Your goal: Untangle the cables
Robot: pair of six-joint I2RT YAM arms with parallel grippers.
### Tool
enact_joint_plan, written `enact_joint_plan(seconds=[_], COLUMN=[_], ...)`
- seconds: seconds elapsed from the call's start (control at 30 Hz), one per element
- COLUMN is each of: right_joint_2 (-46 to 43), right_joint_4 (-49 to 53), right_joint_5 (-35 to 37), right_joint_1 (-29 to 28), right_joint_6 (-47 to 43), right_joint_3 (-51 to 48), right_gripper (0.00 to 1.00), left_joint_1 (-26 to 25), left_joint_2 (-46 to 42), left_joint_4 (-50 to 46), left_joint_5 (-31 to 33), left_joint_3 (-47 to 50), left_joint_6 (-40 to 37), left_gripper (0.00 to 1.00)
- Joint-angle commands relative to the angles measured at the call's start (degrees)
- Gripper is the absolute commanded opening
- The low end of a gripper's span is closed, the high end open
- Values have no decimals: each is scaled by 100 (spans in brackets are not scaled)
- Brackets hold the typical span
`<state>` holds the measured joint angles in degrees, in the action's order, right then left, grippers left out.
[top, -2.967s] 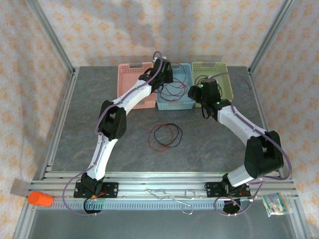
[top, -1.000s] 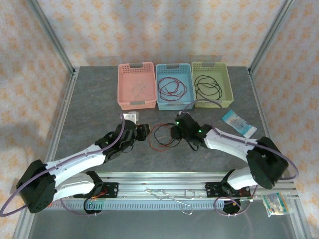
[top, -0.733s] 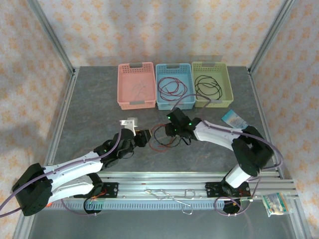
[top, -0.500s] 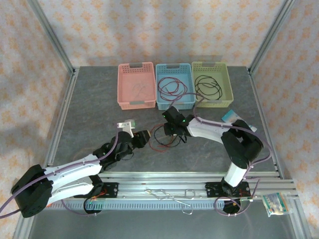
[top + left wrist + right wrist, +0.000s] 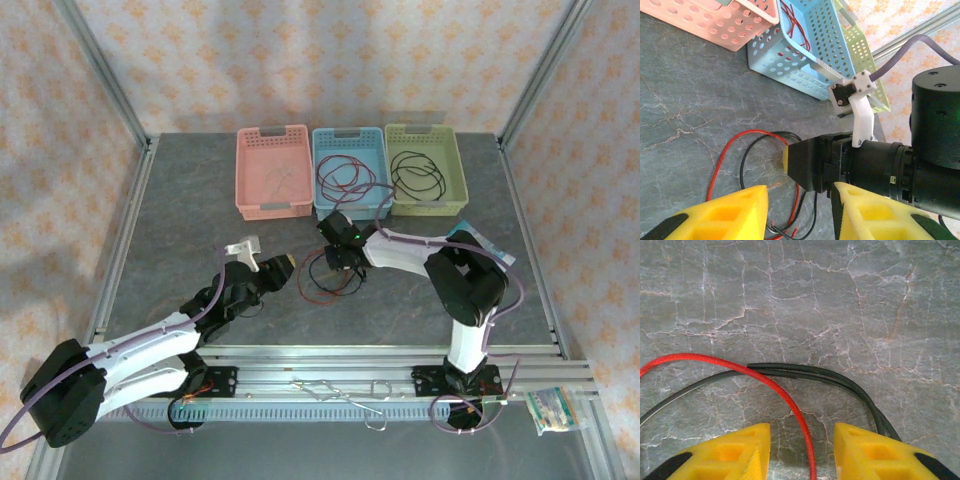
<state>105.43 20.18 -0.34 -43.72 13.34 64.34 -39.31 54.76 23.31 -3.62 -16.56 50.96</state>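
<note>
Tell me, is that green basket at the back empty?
Not empty: a coiled black cable lies inside the green basket in the top view.

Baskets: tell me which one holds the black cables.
The green basket, rightmost of three, holds black cable loops; the blue basket holds red cables, the pink basket nothing black.

Left half of the table (image 5: 170,220) is open only beyond the left arm, a clean run there. Far edge, though: pink basket (image 5: 272,208), blue basket (image 5: 347,132) and green basket (image 5: 430,207) stand wall to wall. The right arm (image 5: 395,250) lies low across the middle, shutting the right-hand approach to the cables (image 5: 700,357), and the left gripper (image 5: 799,192) crowds their left side. Near side is free.
</note>
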Motion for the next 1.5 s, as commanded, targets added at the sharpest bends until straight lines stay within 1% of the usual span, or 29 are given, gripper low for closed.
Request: enact_joint_plan(seconds=[0.0,0.3,0.63,0.87,0.97,1.1,1.33,1.47], right_joint_2=[105,222,211,10,-207,-722,-1851,-2470], right_joint_4=[152,150,135,101,87,-52,-232,-233], right_joint_5=[148,96,112,171,153,133,-27,29], right_joint_1=[-13,-12,-13,-10,-21,-29,-46,-54], right_joint_6=[-86,-113,-104,-115,-152,-191,-287,-304], right_joint_3=[147,30,-50,-118,-197,-413,-797,-929], right_gripper=[36,31,18,7,2,0,0,0], left_joint_1=[42,48,48,46,37,37,26,2], left_joint_2=[-41,78,166,278,368,486,596,601], left_joint_4=[-167,-116,-135,-251,-393,-562,-644,-635], left_joint_5=[116,89,72,54,37,42,10,-13], left_joint_3=[-80,-144,-190,-290,-369,-477,-671,-751], left_joint_6=[2,-2,-38,-136,-271,-426,-590,-692], left_gripper=[39,39,39,38,39,41,52,60])
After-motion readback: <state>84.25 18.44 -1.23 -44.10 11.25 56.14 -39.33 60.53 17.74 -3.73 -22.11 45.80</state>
